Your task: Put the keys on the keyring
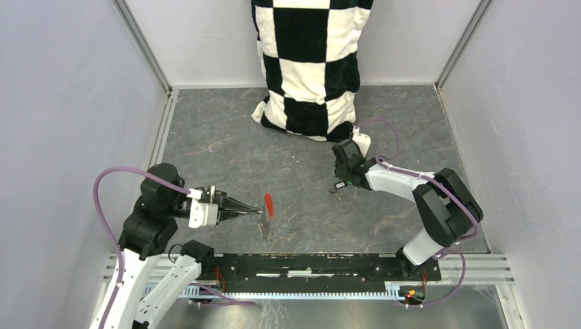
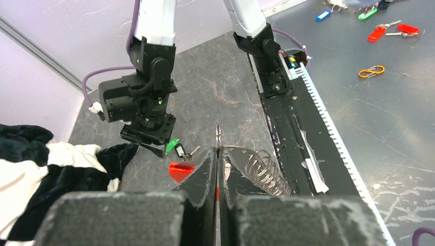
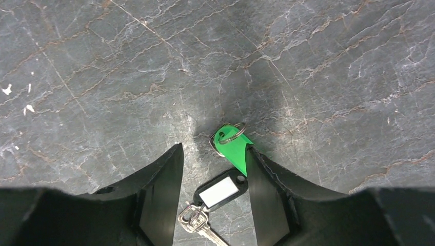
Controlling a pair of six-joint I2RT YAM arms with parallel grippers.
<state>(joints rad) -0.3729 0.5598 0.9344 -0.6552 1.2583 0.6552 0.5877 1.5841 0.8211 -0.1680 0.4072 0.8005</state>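
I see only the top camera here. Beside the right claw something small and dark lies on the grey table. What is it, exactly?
Observer: A small metal key on a black plastic tag, and a bright green plastic tag next to it.
Operator: Does the right claw hold them?
Observer: No. The right claw is open around both tags, which lie on the grey table.
Operator: And the left claw?
Observer: The left claw is shut on the thin silvery metal keyring; its red plastic tag shows beside the fingers.

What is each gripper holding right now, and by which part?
Left gripper pinches the keyring by its metal ring. Right gripper holds nothing: its open jaws straddle the keys lying on the table.
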